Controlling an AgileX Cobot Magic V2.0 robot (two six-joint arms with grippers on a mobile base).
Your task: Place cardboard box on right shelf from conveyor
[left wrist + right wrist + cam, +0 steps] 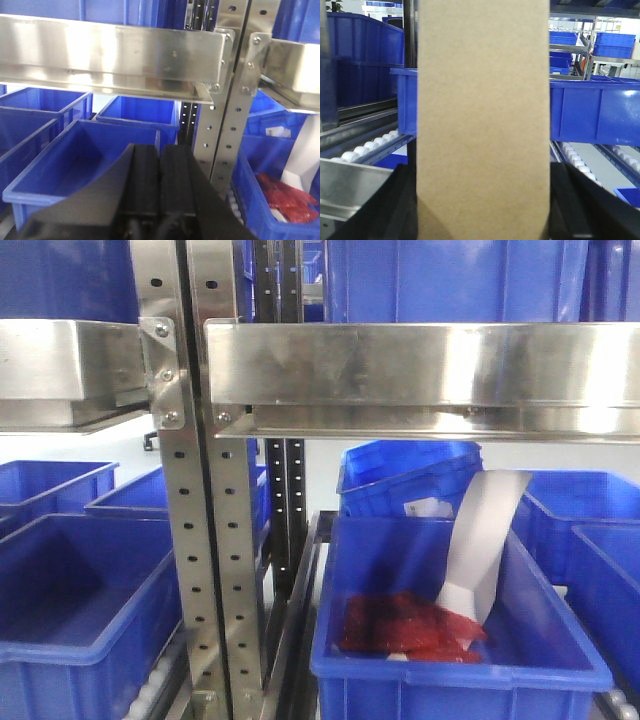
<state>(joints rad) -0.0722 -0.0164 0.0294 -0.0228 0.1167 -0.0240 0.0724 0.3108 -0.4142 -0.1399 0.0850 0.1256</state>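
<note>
The tan cardboard box (483, 100) stands upright and fills the middle of the right wrist view. My right gripper (483, 200) is shut on it, a black finger (395, 205) pressed to each side. The right shelf (420, 370) is the shiny steel shelf right of the perforated upright (200, 540) in the front view; its end (295, 65) also shows in the left wrist view. My left gripper (160, 160) is shut with nothing in it, in front of a blue bin (85, 150). The conveyor is out of view. Neither gripper shows in the front view.
The adjoining steel shelf (60, 370) lies left of the upright. Below are blue bins; one (450, 640) holds red packets (410, 625) and a white sheet (485, 540). Roller tracks (370, 145) and another blue bin (595, 110) lie behind the box.
</note>
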